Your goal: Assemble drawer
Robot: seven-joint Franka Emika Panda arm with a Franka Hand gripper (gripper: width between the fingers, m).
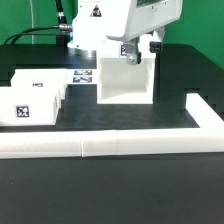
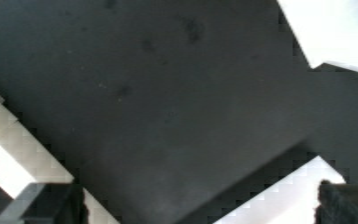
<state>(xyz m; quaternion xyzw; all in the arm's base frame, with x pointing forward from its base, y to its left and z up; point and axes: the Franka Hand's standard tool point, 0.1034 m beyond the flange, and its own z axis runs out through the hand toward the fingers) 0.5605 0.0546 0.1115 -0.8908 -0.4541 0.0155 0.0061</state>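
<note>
White housing (image 1: 125,85) stands toward the counter's (image 1: 120,185) far edge; your gripper (image 1: 141,48) hovers near its top, fingers (image 2: 34,205) spread, empty; trays (image 1: 30,98) lie at the exterior view's left edge.

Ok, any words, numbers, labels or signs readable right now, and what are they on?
No words or numbers are readable in either view.
On the arm: a warning triangle, its symbol too small to read.
On the trays: square black-and-white tags, patterns only, no text.
Wrist view: no markings at all.
</note>
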